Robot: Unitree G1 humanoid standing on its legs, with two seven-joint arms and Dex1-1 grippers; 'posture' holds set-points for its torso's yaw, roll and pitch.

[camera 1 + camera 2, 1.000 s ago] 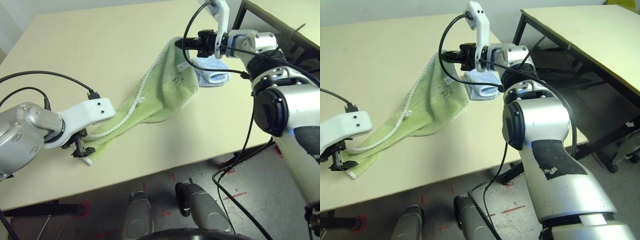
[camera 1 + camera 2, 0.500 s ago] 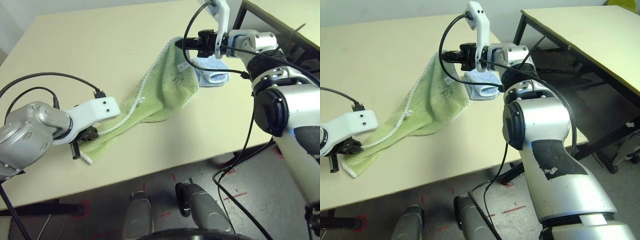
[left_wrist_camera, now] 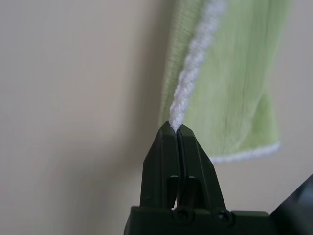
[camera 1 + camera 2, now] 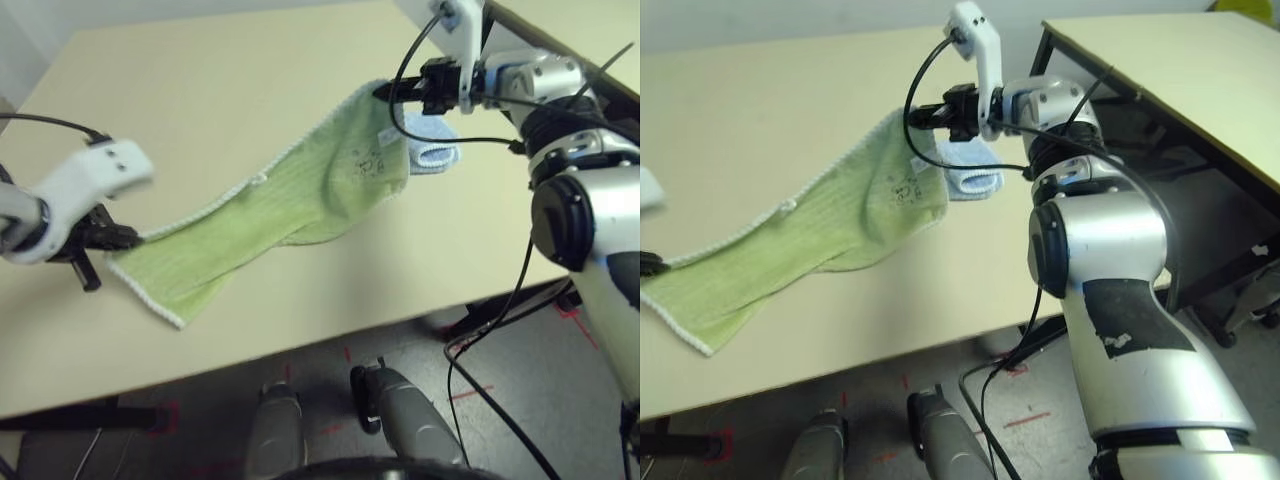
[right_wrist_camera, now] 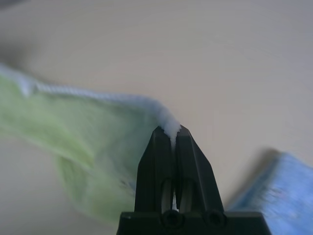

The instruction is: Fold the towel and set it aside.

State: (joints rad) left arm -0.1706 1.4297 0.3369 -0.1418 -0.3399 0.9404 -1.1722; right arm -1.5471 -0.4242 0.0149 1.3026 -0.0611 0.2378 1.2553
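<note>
Towel (image 4: 300, 195) stretched across the table (image 4: 200, 80) — far right corner in the right gripper (image 4: 382, 92), far left corner in the left gripper (image 4: 128, 237), folded cloth (image 4: 432, 140) just behind its right end.

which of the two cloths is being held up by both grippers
The light green towel, pinched at its white edging by the left gripper and right gripper; the small blue cloth lies untouched.

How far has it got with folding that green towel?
Early stage. Done: the left gripper and right gripper are each shut on the white edging of the towel, which hangs stretched between them above the table. Left: no fold is made, and it is not set aside.
</note>
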